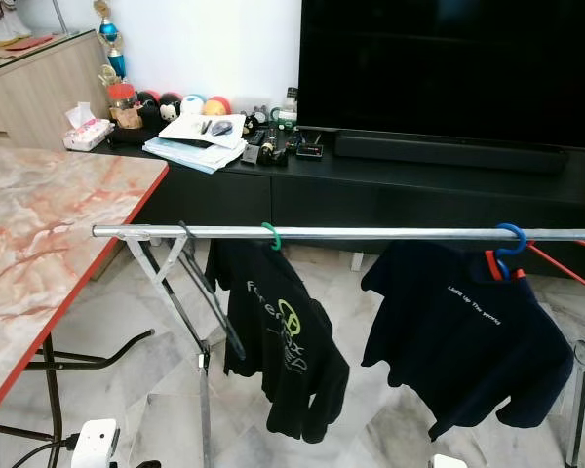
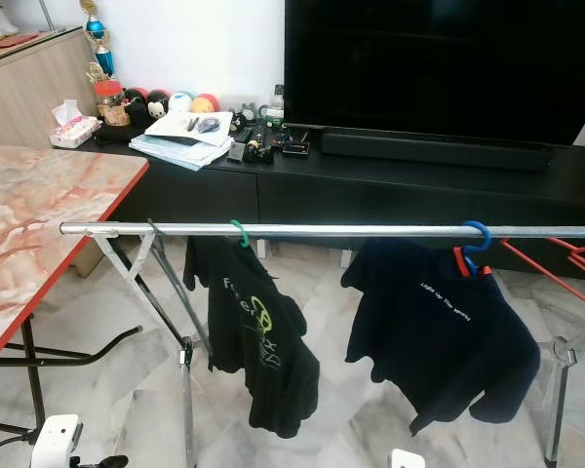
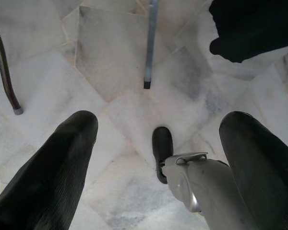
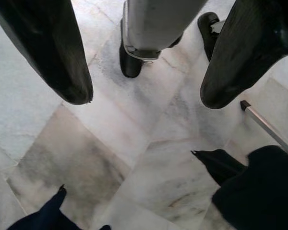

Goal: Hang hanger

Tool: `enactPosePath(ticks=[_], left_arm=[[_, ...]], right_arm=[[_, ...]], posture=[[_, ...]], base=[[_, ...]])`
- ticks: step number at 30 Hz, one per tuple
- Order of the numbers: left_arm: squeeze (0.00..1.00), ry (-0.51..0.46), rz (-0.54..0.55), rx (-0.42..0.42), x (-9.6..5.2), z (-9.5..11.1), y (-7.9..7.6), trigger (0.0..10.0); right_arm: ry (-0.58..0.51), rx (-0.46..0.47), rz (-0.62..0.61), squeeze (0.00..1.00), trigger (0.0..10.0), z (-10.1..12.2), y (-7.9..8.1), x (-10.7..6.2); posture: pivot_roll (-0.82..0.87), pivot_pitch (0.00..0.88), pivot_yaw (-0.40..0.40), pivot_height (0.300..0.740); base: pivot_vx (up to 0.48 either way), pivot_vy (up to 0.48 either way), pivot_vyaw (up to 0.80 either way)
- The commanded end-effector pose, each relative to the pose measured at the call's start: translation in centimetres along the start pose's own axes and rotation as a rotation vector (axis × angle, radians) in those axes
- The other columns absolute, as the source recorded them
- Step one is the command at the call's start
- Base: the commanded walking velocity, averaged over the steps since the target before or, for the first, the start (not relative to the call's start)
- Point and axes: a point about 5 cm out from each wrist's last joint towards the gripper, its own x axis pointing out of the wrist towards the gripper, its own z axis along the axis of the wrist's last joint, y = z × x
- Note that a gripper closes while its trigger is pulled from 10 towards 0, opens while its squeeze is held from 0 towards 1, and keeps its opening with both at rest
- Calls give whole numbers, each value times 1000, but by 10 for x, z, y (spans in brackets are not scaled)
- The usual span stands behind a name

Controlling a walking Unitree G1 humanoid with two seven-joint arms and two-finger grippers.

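While both arms move over the marble floor [image 3: 110, 57], you have the left gripper [image 3: 158, 143] and right gripper [image 4: 144, 91] spread wide, holding nothing. Across mid-frame, the steel rail [image 1: 370, 233] already carries a green hanger [image 1: 270, 234] and blue hanger [image 1: 510, 239] with black T-shirts; a bare red hanger [image 1: 565, 268] sits at right edge. It likely handles light, stiff, slippery: pinch it beside the hook

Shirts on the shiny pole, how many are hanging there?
2. One black shirt with green print hangs on a green hanger hook near the rail's middle; a dark navy shirt hangs on a blue hook further right.
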Motion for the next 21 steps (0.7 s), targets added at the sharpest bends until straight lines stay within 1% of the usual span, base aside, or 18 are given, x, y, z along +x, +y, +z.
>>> enactPosePath(ticks=[1, 16, 21], left_arm=[[0, 10, 0, 2, -1, -1, 2, 10000], [0, 2, 1, -1, 0, 1, 2, 10000], [0, 12, 13, -17, 0, 1, 2, 10000]], right_arm=[[20, -4, -8, 0, 10000, -6, -4, -2], [-2, 8, -3, 0, 10000, 0, -1, 0], [-17, 9, 0, 0, 10000, 4, -1, 1]], posture=[[45, 31, 18, 740], [46, 50, 17, 740], [45, 53, 15, 740]], base=[[0, -401, 0], [0, -412, 0], [0, 0, 0]])
